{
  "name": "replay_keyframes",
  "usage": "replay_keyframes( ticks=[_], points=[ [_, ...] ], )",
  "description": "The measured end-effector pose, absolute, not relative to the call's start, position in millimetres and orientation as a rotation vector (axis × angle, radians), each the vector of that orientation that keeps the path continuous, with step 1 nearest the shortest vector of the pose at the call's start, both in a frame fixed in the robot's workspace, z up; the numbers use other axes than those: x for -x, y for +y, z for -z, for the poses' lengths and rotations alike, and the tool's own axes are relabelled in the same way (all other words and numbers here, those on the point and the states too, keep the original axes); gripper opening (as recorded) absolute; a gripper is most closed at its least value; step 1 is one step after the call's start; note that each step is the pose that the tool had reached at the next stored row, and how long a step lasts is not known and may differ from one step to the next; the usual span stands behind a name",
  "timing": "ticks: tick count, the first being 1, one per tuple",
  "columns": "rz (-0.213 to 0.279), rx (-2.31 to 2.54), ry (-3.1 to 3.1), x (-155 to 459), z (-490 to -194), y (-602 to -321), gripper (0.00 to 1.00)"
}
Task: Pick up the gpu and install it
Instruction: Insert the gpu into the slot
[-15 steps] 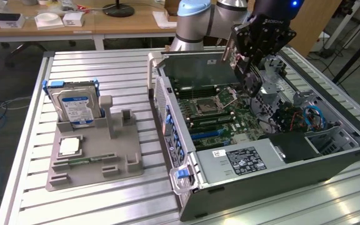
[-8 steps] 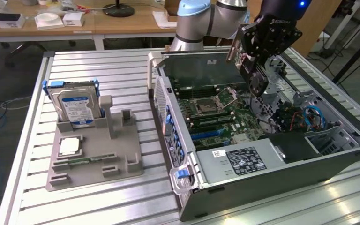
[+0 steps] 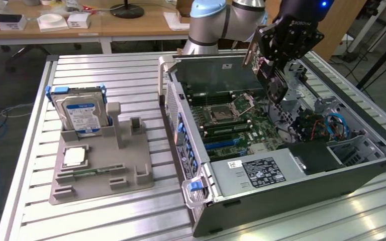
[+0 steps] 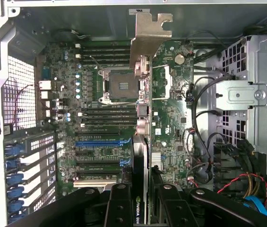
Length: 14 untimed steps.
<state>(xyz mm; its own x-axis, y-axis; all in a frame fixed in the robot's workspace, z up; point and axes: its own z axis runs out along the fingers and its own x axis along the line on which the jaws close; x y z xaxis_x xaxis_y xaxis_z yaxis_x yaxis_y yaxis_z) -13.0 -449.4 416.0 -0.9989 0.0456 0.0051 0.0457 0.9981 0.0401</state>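
My gripper (image 3: pixel 278 59) is shut on the gpu (image 3: pixel 274 83), a green card with a black cooler, and holds it tilted above the open computer case (image 3: pixel 354 175). In the wrist view the gpu (image 4: pixel 141 137) appears edge-on, its silver end bracket (image 4: pixel 148 35) pointing toward the case's rear wall. The black fingers (image 4: pixel 119 205) clamp it from both sides. The card hangs over the motherboard (image 4: pixel 95 94), beside the blue expansion slots (image 4: pixel 100 142) and apart from them.
A silver, blue-labelled hard drive (image 3: pixel 80 113) stands in a grey holder (image 3: pixel 102 165) at the exterior view's left, with a CPU (image 3: pixel 74 156) and a RAM stick (image 3: pixel 92 171) lying in it. Inside the case are a power supply (image 3: pixel 260 170), cables (image 4: pixel 246 184) and a drive cage (image 4: pixel 246 94).
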Motion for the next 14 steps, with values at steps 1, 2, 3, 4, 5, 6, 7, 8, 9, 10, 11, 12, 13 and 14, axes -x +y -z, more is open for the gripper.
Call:
replay_keyframes(
  ticks=[1,2,3,4,5,6,7,8,9,10,11,12,13,14],
  points=[
    [0.063,0.072,-3.136,13.0,-416.0,-449.4,0.26],
    [0.063,0.072,-3.136,13.0,-416.0,-449.4,0.26],
    [0.063,0.072,-3.136,13.0,-416.0,-449.4,0.26],
    [0.063,0.072,-3.136,13.0,-416.0,-449.4,0.26],
    [0.063,0.071,-3.136,13.0,-416.0,-449.4,0.26],
    [0.063,0.07,-3.136,13.0,-416.0,-449.4,0.26],
    [0.063,0.066,-3.136,13.0,-416.0,-449.4,0.26],
    [0.063,0.06,-3.136,13.1,-416.0,-449.4,0.26],
    [0.063,0.055,-3.136,13.0,-416.0,-449.4,0.26],
    [0.063,0.048,-3.136,13.0,-416.0,-449.4,0.26],
    [0.063,0.038,-3.136,13.0,-415.9,-449.4,0.26],
    [0.063,0.026,-3.136,13.0,-415.9,-449.4,0.26],
    [0.063,0.014,-3.136,13.0,-415.9,-449.4,0.26],
    [0.063,0.003,-3.136,13.0,-415.9,-449.4,0.26]
  ],
)
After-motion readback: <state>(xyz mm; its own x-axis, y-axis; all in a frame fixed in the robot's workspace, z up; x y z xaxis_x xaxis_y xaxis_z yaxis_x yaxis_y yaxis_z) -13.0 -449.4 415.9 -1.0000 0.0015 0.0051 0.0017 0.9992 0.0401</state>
